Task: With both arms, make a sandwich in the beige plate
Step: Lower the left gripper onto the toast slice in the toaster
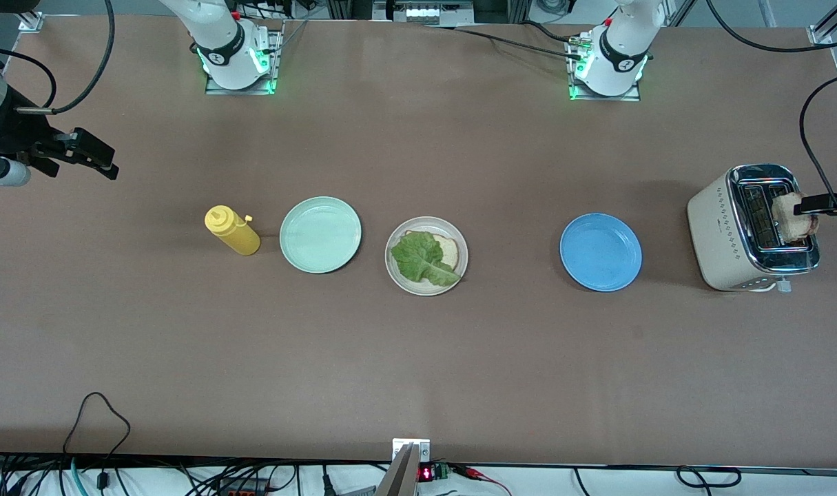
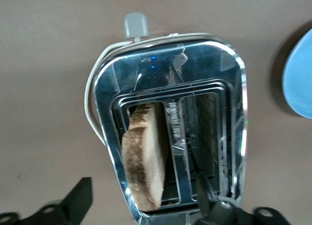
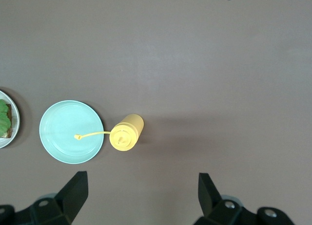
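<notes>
My left gripper (image 1: pixel 807 210) hangs over the toaster (image 1: pixel 728 238), fingers spread around the toast slice (image 2: pixel 144 157); my right gripper (image 1: pixel 94 157) waits, wide open.

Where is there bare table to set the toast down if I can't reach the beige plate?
Bare table lies between the beige plate and blue plate, and nearer the front camera than all plates. Crowded: mustard bottle beside mint plate; left claw at the toaster.
</notes>
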Robot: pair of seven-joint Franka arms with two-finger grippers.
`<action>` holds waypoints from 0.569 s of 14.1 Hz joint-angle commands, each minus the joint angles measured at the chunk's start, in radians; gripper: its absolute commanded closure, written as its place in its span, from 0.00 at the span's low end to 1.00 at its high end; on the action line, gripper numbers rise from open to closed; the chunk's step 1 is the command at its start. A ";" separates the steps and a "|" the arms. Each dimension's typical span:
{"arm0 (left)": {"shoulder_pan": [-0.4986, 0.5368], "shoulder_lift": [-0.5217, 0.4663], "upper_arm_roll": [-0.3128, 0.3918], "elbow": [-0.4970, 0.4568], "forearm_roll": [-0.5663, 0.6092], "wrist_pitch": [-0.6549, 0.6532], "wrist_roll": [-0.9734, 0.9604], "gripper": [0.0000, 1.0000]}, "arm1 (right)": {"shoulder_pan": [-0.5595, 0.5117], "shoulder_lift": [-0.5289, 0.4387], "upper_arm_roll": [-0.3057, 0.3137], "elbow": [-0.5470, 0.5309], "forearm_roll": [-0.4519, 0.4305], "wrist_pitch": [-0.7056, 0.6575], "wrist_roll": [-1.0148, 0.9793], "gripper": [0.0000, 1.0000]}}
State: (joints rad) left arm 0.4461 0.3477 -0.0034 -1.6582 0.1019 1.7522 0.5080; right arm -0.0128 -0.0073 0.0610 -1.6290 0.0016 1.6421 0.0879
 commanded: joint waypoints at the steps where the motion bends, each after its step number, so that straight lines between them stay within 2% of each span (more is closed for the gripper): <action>1: 0.037 0.023 -0.015 -0.006 0.001 0.047 0.037 0.40 | -0.015 0.009 0.008 0.018 0.001 -0.002 0.001 0.00; 2: 0.042 0.036 -0.015 -0.006 0.001 0.049 0.035 0.50 | -0.016 0.009 0.008 0.018 0.003 -0.002 0.003 0.00; 4: 0.040 0.039 -0.018 -0.006 -0.013 0.046 0.026 0.78 | -0.019 0.009 0.006 0.020 0.003 0.001 0.003 0.00; 8: 0.040 0.028 -0.024 0.009 -0.020 -0.020 0.020 1.00 | -0.027 0.009 0.008 0.020 0.005 0.007 0.001 0.00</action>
State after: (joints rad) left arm 0.4732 0.3876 -0.0198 -1.6574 0.0924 1.7667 0.5188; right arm -0.0270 -0.0062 0.0598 -1.6284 0.0016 1.6492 0.0879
